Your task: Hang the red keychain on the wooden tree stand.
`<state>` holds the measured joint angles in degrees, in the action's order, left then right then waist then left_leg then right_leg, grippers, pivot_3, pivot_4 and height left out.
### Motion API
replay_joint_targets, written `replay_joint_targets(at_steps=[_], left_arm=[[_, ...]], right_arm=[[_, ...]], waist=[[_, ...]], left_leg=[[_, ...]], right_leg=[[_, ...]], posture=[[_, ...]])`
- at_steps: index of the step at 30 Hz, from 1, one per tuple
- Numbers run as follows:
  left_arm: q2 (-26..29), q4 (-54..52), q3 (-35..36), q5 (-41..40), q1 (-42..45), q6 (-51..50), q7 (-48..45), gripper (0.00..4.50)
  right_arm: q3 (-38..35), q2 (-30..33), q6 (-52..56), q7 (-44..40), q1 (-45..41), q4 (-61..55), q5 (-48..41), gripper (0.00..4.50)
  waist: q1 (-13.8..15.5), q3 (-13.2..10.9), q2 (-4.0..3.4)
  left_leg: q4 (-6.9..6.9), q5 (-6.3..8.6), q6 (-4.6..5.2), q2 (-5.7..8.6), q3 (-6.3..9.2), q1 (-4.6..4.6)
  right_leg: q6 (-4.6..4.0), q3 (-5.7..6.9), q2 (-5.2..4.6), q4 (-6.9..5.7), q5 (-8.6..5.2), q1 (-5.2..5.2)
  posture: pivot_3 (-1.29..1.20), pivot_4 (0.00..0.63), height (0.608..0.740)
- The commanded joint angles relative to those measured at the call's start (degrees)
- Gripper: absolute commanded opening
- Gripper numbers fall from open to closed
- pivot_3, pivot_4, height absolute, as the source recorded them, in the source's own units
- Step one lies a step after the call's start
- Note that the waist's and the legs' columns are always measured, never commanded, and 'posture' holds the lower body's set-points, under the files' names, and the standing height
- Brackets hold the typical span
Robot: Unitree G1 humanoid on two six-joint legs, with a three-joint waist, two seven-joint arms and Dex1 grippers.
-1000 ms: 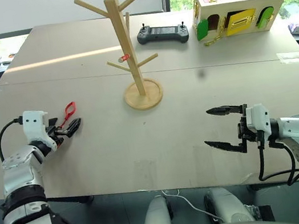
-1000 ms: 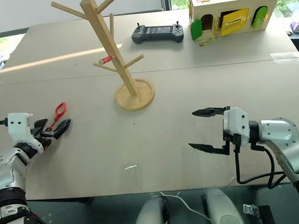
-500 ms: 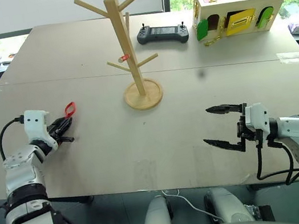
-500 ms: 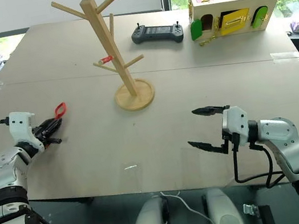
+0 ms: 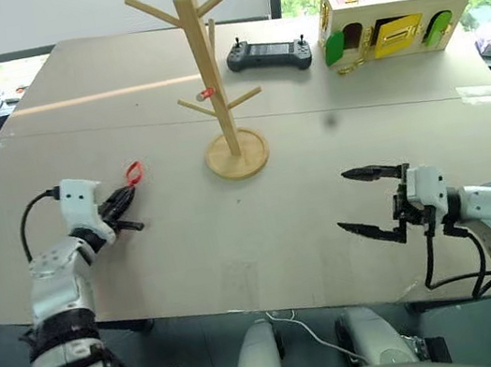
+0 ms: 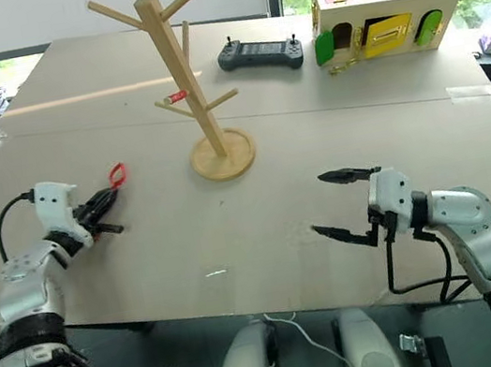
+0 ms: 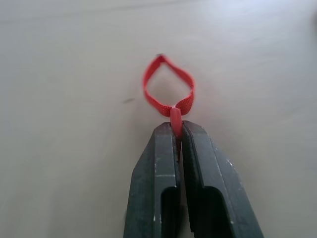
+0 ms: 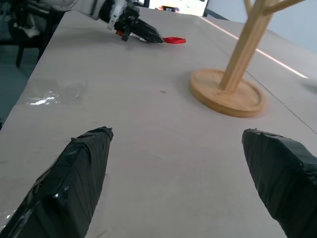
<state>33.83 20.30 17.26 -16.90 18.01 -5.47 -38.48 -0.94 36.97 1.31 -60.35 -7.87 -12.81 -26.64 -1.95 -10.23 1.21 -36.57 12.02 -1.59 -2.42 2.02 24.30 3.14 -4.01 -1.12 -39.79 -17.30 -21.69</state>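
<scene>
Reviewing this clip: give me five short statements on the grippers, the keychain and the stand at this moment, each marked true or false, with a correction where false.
1. The left gripper is shut on the red keychain. True.
2. The keychain's loop already hangs on a peg of the wooden tree stand. False: the loop sticks out from the left gripper's tips, well left of the stand.
3. The right gripper is open and holds nothing. True.
4. The black controller lies between the two grippers. False: it lies at the table's far side, beyond the stand.
5. The stand lies tipped over. False: it stands upright on its round base.
</scene>
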Motion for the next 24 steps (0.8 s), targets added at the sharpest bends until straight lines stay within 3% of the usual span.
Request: replay_joint_targets(at_steps=[1,5,9,14,24], left_arm=[[-3.74,-19.91,-1.20,-2.23,-3.94,-3.13,5.08,0.08],[-9.77,-33.88,-4.44,-2.19,-6.19,-5.22,10.84,0.08],[-14.46,-41.30,-8.94,0.20,-6.47,-4.63,14.66,0.08],[-20.50,-47.09,-12.48,2.86,-8.04,-0.77,19.36,0.08],[-23.33,-57.04,-12.12,6.09,-13.23,1.50,25.77,0.08]], right_arm=[[-8.19,5.09,8.72,0.20,-3.78,-4.92,-9.97,4.50],[-14.30,11.17,18.34,-0.62,-8.89,-3.95,-18.63,4.50],[-17.34,15.76,24.75,-2.35,-12.74,-1.72,-23.06,4.50],[-16.94,17.35,22.41,-4.92,-13.66,2.47,-18.36,4.50],[-16.70,16.09,21.19,-6.29,-13.06,3.08,-15.44,4.50]], waist=[[0.08,0.00,0.01],[0.12,0.01,0.01],[0.08,0.01,0.01],[0.09,0.02,0.02],[0.06,0.01,0.02]], left_leg=[[-0.02,0.00,0.00,0.00,0.02,0.01],[-0.04,0.00,0.00,0.01,0.07,-0.04],[-0.06,0.01,0.01,0.04,0.03,-0.03],[-0.09,0.01,0.03,0.04,0.01,-0.02],[-0.12,0.02,0.03,0.04,-0.01,-0.02]], right_leg=[[0.00,0.01,0.00,0.00,0.00,0.02],[0.00,0.04,0.04,0.00,0.00,0.09],[0.00,-0.01,0.05,0.02,0.00,0.09],[0.00,-0.03,0.08,0.05,0.00,0.09],[0.01,-0.06,0.10,0.05,0.00,0.08]], posture=[[0.00,0.150,0.740],[0.00,0.150,0.740],[0.00,0.150,0.740],[0.00,0.150,0.740],[0.00,0.150,0.740]])
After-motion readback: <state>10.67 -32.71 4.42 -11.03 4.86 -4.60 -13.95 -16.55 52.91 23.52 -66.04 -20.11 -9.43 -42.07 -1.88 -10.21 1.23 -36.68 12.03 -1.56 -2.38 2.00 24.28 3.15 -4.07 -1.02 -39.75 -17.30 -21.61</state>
